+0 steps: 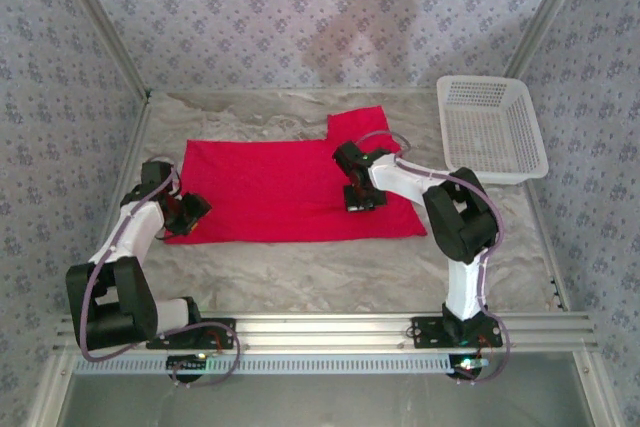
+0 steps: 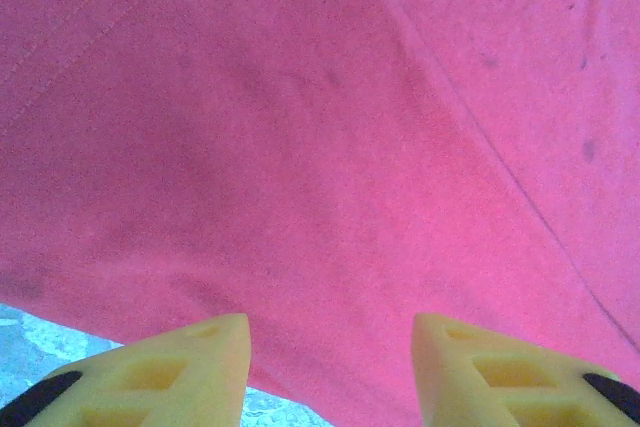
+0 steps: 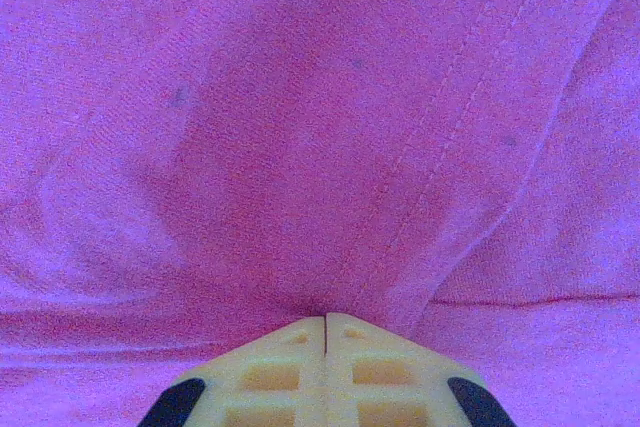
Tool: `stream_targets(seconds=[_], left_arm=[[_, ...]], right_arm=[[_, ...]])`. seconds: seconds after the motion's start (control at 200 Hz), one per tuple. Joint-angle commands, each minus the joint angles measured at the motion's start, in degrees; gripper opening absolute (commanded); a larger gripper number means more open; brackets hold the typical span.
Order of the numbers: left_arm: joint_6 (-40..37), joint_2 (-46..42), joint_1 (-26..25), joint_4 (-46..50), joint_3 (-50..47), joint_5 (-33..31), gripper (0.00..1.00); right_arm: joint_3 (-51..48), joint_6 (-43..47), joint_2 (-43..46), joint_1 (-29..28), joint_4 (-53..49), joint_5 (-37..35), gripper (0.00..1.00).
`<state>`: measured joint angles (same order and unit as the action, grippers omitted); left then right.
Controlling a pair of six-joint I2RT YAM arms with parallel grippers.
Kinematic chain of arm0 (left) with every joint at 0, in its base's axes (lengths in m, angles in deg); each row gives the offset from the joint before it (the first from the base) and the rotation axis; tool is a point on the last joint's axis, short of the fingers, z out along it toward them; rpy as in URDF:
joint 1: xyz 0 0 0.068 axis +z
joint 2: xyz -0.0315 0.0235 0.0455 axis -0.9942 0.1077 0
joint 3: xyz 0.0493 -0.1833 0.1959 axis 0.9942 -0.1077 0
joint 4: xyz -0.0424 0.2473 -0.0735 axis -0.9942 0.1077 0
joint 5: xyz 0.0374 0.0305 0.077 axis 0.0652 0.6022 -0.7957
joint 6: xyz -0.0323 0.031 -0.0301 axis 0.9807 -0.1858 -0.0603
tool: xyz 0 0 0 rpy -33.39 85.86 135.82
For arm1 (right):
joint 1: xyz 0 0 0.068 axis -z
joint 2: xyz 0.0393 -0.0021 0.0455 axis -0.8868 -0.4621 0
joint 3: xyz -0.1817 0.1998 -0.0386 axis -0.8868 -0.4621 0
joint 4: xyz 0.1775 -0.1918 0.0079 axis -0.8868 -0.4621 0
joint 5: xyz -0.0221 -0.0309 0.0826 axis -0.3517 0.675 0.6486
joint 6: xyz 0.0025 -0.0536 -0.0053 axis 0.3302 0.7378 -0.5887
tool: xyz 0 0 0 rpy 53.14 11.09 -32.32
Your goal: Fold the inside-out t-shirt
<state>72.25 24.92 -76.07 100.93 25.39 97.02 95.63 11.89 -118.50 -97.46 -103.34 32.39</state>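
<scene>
Top external shows me the bright red fabric t-shirt [image 1: 270, 187] lying crosswise, right gripper [image 1: 362, 203] pinching it, left gripper [image 1: 193, 211] agape at its left edge.

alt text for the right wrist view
The right gripper, its yellow jaws shut together at the bottom centre, pinches a pucker of red t-shirt cloth. Creases fan out from the pinch, and a stitched seam runs diagonally up to the right.

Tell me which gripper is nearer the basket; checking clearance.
Right. The right gripper pinches the t-shirt toward the basket side; the left gripper is at the opposite edge.
</scene>
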Motion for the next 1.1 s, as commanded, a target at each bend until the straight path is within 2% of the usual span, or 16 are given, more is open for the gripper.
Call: stream_targets(seconds=[0.0,0.775,0.969,1.094], left_arm=[[-0.43,-0.87,-0.27,0.97,0.8,-0.5,0.46],[-0.49,0.95,-0.25,-0.26,0.76,-0.1,0.45],[-0.22,1.32,-0.36,-1.21,0.56,0.06,0.45],[-0.51,2.55,-0.54,-1.5,1.1,0.49,0.45]], right_arm=[[1.02,-0.33,0.0,0.0,-2.14,-2.01,0.0],[5.07,-0.24,6.31,1.35,-5.81,-1.27,0.0],[14.37,2.08,-0.83,2.61,-5.54,-1.84,0.0],[27.98,5.45,-11.29,3.11,-8.17,-3.82,0.0]])
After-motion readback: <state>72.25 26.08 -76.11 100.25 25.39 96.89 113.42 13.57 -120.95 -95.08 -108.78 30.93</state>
